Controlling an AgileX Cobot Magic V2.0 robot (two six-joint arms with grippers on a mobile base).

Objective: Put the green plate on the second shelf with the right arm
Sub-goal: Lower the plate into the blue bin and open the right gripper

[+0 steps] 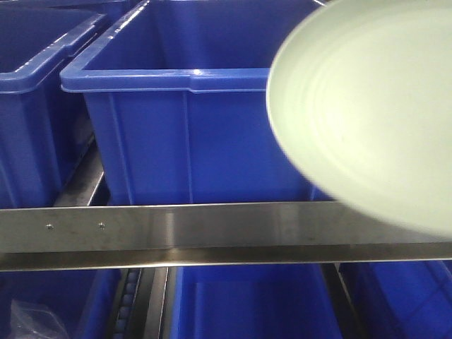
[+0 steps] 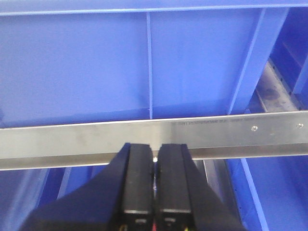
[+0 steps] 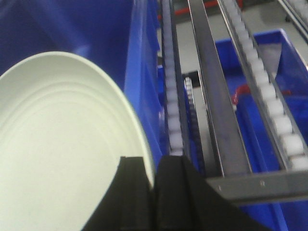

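The green plate [image 1: 367, 106] is pale mint with faint rings. It hangs tilted at the right of the front view, in front of a blue bin [image 1: 183, 127] and above the steel shelf rail [image 1: 212, 233]. In the right wrist view the plate [image 3: 62, 159] fills the left side. My right gripper [image 3: 153, 166] is shut on its rim, one finger on each face. My left gripper [image 2: 154, 154] is shut and empty, its tips in front of the steel rail [image 2: 72, 139].
Blue bins stand side by side on the shelf [image 1: 35, 106] and below the rail [image 1: 247, 304]. White roller tracks [image 3: 173, 110] and steel channels [image 3: 211, 96] run beside the bins. A blue bin wall [image 2: 96, 67] fills the upper half of the left wrist view.
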